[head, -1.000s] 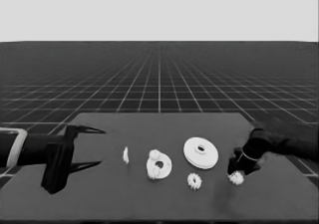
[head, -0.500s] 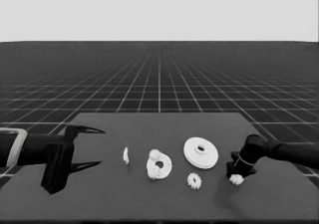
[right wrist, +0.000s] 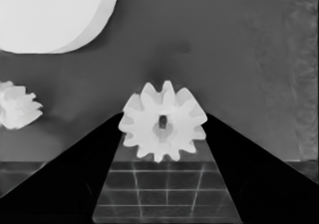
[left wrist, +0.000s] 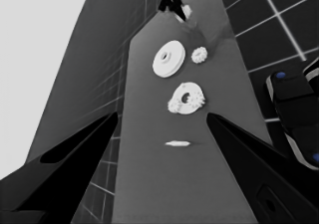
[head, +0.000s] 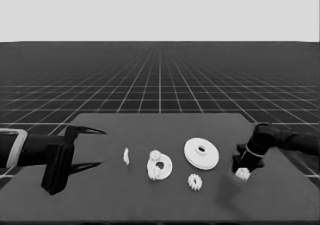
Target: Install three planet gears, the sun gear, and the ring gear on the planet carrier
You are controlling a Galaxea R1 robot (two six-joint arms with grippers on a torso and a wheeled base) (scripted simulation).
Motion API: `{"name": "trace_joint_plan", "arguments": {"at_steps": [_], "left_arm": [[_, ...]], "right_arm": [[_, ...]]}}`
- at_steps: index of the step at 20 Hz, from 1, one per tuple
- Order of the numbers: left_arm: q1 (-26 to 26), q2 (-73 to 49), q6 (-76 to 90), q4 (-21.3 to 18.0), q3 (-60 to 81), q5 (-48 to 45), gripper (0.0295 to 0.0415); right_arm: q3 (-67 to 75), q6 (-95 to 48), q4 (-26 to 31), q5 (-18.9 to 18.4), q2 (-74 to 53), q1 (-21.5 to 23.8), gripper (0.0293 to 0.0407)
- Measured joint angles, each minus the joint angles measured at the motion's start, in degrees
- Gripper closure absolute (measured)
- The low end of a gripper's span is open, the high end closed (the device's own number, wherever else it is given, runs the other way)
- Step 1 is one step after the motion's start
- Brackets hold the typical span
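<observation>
The right claw (head: 242,174), low at the right of the head view, is closed on a small gear (right wrist: 163,120); the wrist view shows the gear pinched between the two black fingers, just above the worktop (head: 280,200). It is held by its toothed rim, probably so its middle hole stays free to drop onto a peg. The smaller round part (head: 159,166) lies in the lower middle with two gears already on it, so this gear likely goes there too. One more gear (head: 195,182) lies loose just right of it. The larger round part (head: 201,152) waits nearby, for last. The thin white piece (head: 126,156) lies left of middle. The left claw (head: 85,147) waits wide open at the left edge, holding nothing.
</observation>
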Motion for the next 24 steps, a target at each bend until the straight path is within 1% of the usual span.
{"name": "trace_joint_plan", "arguments": {"at_steps": [1, 3, 8, 9, 10, 11, 12, 14, 18, 19, 20, 22, 24], "left_arm": [[0.0, 0.0, 0.0, 0.0, 0.0, 0.0, 0.0326], [0.0, 0.0, 0.0, 0.0, 0.0, 0.0, 0.0326], [0.0, 0.0, 0.0, 0.0, 0.0, 0.0, 0.0326], [0.0, 0.0, 0.0, 0.0, 0.0, 0.0, 0.0326], [0.0, 0.0, 0.0, 0.0, 0.0, 0.0, 0.0326], [0.0, 0.0, 0.0, 0.0, 0.0, 0.0, 0.0326], [0.0, 0.0, 0.0, 0.0, 0.0, 0.0, 0.0326], [0.0, 0.0, 0.0, 0.0, 0.0, 0.0, 0.0326], [0.0, 0.0, 0.0, 0.0, 0.0, 0.0, 0.0326], [0.0, 0.0, 0.0, 0.0, 0.0, 0.0, 0.0326], [0.0, 0.0, 0.0, 0.0, 0.0, 0.0, 0.0326], [0.0, 0.0, 0.0, 0.0, 0.0, 0.0, 0.0326], [0.0, 0.0, 0.0, 0.0, 0.0, 0.0, 0.0326]], "right_arm": [[0.8, 0.1, 1.54, -1.28, -0.48, 2.13, 0.0388], [1.3, 0.13, 3.04, -2.48, -0.79, 4.1, 0.0388], [1.45, 0.12, 3.8, -3.07, -0.88, 5.02, 0.0388], [4.5, 20.11, 1.82, -6.99, 8.47, 5.83, 0.0388], [1.68, 29.31, 1.98, -9.01, 24.47, 6.32, 0.0388], [-5.13, 30.58, 2.46, -9.2, 34.84, 6.51, 0.0388], [-11.02, 29.56, 2.76, -8.95, 40.74, 6.58, 0.0388], [-17.82, 27.48, 3.06, -8.54, 46.01, 6.6, 0.0388], [-21.49, 26.13, 3.2, -8.31, 48.35, 6.56, 0.0388], [-23.4, 24.96, -0.38, -7.28, 48.94, 3.14, 0.0388], [-24.98, 24.04, -2.42, -6.5, 49.39, 0.69, 0.0388], [-26.84, 23.0, -4.2, -5.6, 49.95, -1.37, 0.0388], [-27.51, 22.62, -4.79, -5.25, 50.18, -1.95, 0.0388]]}}
